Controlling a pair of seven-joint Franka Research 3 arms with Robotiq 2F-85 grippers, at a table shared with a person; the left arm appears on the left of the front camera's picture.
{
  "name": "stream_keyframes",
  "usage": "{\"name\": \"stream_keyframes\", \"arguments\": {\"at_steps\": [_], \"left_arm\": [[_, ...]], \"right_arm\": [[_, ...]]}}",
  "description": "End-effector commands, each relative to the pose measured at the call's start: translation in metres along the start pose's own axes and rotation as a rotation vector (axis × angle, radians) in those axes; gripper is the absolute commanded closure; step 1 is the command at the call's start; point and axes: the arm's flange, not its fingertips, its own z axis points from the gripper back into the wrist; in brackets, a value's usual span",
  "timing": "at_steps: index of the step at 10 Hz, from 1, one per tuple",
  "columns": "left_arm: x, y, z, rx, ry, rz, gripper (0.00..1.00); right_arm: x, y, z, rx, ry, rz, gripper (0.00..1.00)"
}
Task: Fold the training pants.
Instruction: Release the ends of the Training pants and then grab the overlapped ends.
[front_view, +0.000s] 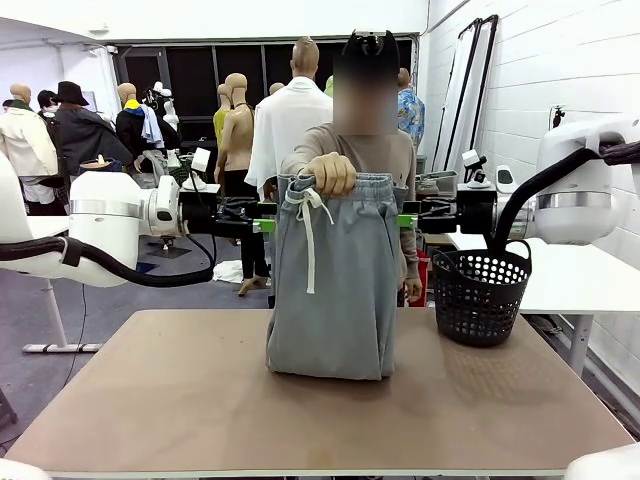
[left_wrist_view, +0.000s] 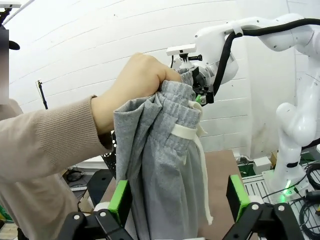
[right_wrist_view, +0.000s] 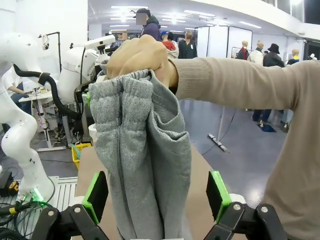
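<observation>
Two grippers flank the training pants (front_view: 330, 290) in the front view. The left gripper (front_view: 262, 225) sits at the cloth's left edge and the right gripper (front_view: 405, 219) at its right edge, both a little below the waistband. A person's hand (front_view: 333, 172) bunches the gathered waistband in a fist and holds the light grey pants upright. The lower, folded end rests on the table (front_view: 180, 400), midway between its left and right edges and nearer the far edge than the near one. A white drawstring (front_view: 310, 240) hangs from the waistband down the front of the cloth.

Seen from the left wrist, that gripper's jaws stand wide apart with the hanging cloth between the green pads (left_wrist_view: 120, 200). The grey fabric lies against one pad and is clear of the other, and nothing is clamped. From the right wrist, the other gripper is also spread wide. The pants drop between its pads (right_wrist_view: 96, 195), close to one and apart from the other, and are not pinched.

A black perforated basket (front_view: 480, 295) stands at the table's far right corner, well apart from the pants. The person's beige sleeve (right_wrist_view: 235, 82) reaches in from the far side.
</observation>
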Motion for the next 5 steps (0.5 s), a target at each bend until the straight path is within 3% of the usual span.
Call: {"name": "stream_keyframes", "arguments": {"at_steps": [1,5], "left_arm": [[0.0018,0.0042,-0.0066,-0.021,0.002,-0.017,0.00],[0.0012,0.0002,-0.0127,-0.060,0.001,-0.003,0.00]], "right_arm": [[-0.0044,0.0062,-0.0080,-0.007,-0.042,-0.025,0.00],[-0.0086,0.0061,-0.0162,-0.006,-0.034,-0.034,0.00]]}}
